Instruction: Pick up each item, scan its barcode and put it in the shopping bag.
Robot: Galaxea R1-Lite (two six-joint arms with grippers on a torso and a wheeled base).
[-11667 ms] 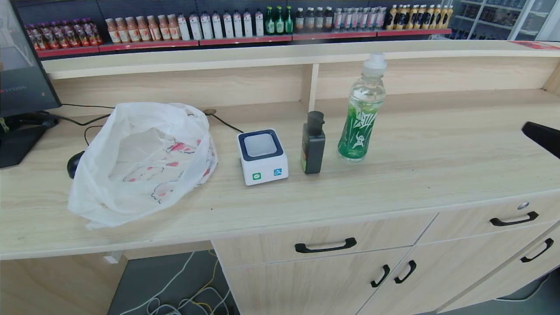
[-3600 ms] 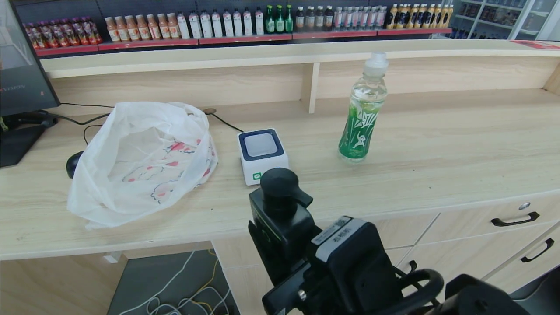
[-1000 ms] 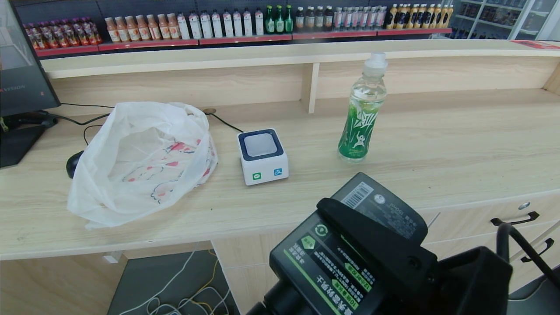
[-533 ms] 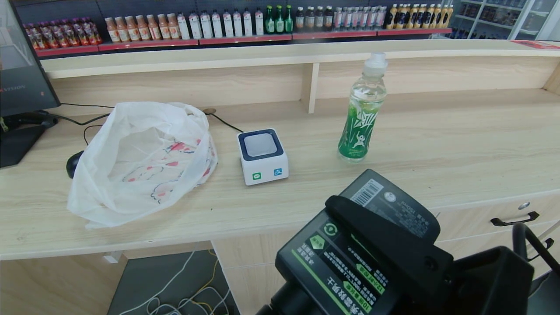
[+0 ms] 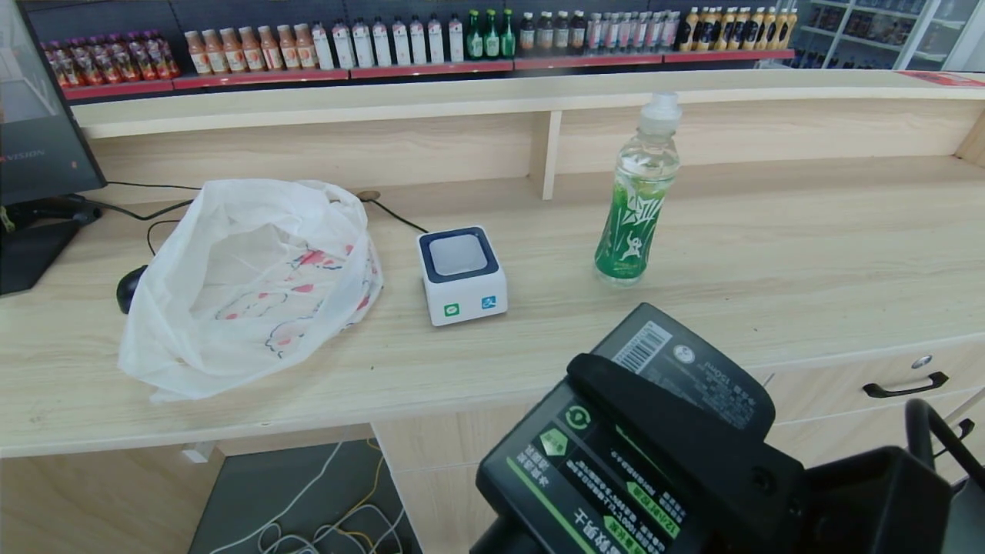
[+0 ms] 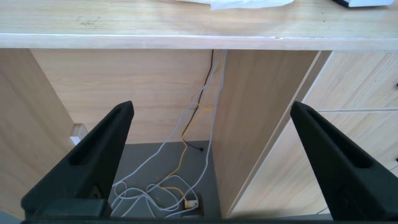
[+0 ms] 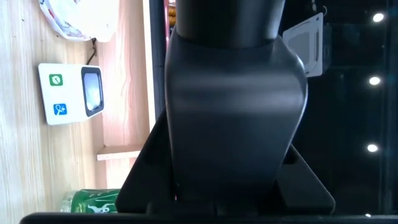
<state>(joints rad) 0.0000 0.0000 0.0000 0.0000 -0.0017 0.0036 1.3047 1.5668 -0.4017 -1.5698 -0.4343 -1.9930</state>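
— Shop table [image 5: 769,254]: pinching dark bottle [image 5: 692,373] in right pincer [image 5: 608,385], off the table, barcode [image 5: 645,348] up, well apart from scanner [image 5: 462,273].
— Might miss the scan unless flipped; could slip turning. Left pincer [image 6: 211,109] spread.
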